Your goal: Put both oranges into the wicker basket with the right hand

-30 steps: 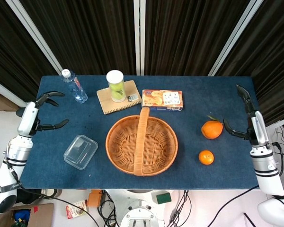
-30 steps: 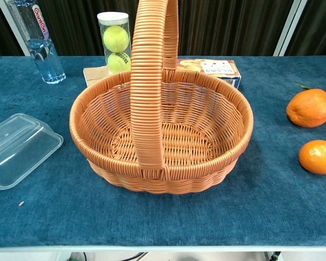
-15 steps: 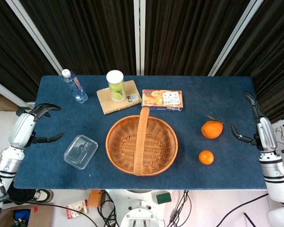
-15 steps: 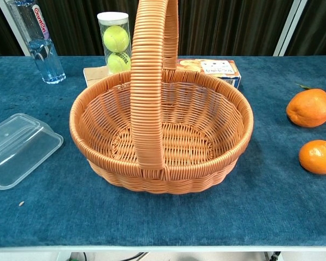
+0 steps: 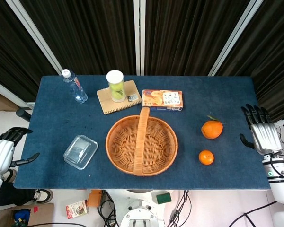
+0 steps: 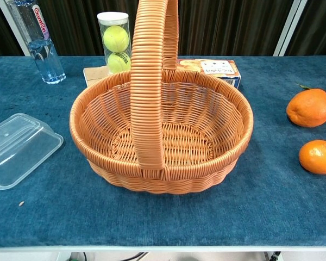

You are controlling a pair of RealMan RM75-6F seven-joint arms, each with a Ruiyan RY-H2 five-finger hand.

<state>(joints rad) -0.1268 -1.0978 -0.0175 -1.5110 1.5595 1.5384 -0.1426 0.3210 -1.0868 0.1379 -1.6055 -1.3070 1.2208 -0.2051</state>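
Note:
The wicker basket (image 5: 142, 142) (image 6: 162, 130) stands empty in the middle of the blue table, its handle running front to back. To its right lie two oranges: a larger one with a leaf (image 5: 211, 129) (image 6: 310, 107) and a smaller one (image 5: 206, 157) (image 6: 318, 156) nearer the front edge. My right hand (image 5: 261, 134) hovers open over the table's right edge, apart from both oranges. My left hand (image 5: 2, 150) is open beyond the left edge, holding nothing. Neither hand shows in the chest view.
A clear plastic container (image 5: 80, 151) (image 6: 17, 148) lies left of the basket. Along the back stand a water bottle (image 5: 74, 86), a tennis-ball tube (image 5: 116, 86) on a notebook (image 5: 119, 97), and a snack box (image 5: 162, 100).
Both arms have drawn outward and downward, away from the table. The right hand is still over the table's right edge; the left hand moved past the left edge. The oranges and basket have not moved.

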